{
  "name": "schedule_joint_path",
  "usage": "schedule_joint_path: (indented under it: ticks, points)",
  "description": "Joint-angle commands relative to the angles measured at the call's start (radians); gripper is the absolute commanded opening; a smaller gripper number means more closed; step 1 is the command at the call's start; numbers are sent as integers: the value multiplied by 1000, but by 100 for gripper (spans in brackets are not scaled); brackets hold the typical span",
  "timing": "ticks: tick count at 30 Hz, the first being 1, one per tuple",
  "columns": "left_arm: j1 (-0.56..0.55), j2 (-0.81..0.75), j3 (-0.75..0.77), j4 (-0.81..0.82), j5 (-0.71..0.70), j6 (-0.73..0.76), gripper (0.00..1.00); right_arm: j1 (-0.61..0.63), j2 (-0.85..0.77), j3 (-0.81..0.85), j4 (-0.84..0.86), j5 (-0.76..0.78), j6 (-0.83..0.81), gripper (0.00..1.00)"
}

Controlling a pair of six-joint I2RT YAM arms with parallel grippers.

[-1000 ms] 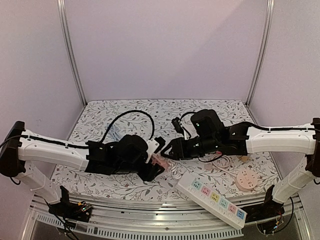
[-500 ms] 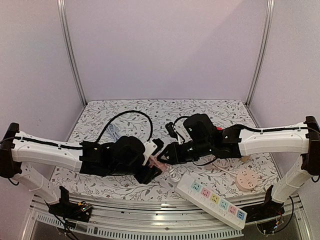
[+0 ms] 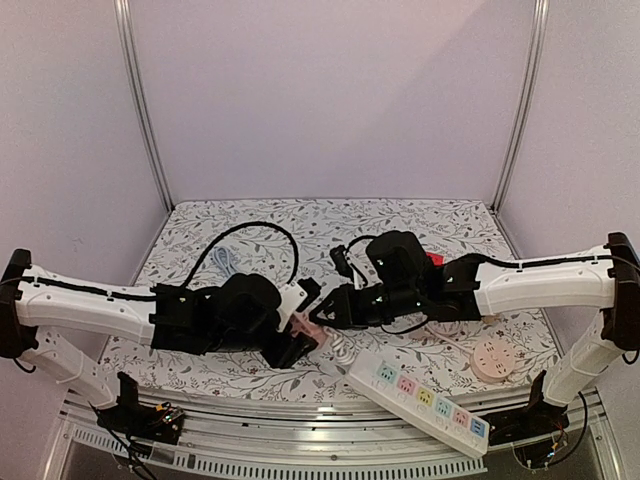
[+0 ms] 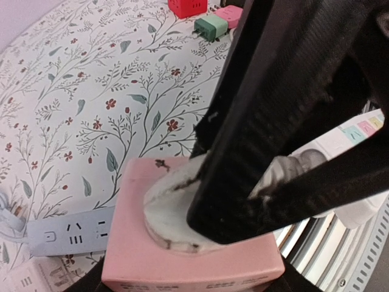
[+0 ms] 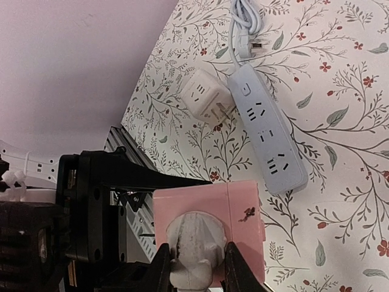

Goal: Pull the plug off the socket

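— Risk from above: left hand (image 3: 300,336) pinched the pink socket (image 3: 304,322) off the desk (image 3: 250,225), right hand (image 3: 323,316) against it; a loose hold would lose it.
— Left wrist: white plug (image 4: 164,213) sat fully in; a skewed pull could jam.
— Right wrist: right fingers (image 5: 160,271) squeezed its sides, might slip.

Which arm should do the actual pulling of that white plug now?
The right one, I'd say. The right gripper is clamped on the white plug, a finger on either side, so it can draw it straight out. The left gripper holds the pink socket, which suits bracing rather than pulling.
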Motion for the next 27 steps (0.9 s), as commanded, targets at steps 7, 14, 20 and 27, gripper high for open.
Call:
schedule_joint_path:
  ticks: [7,14,20,27]
  points:
    - [-20,-5,-18,42,-42,54,22,-48,-52,-113,107,-11,164,0]
    - [-20,-13,-36,44,-54,49,21,-46,-70,-118,107,-19,159,0]
    - [-17,8,5,34,21,46,18,-24,-65,-76,-6,-32,58,5]
    - [-3,17,29,38,76,31,16,9,-68,-66,-130,23,-1,32]
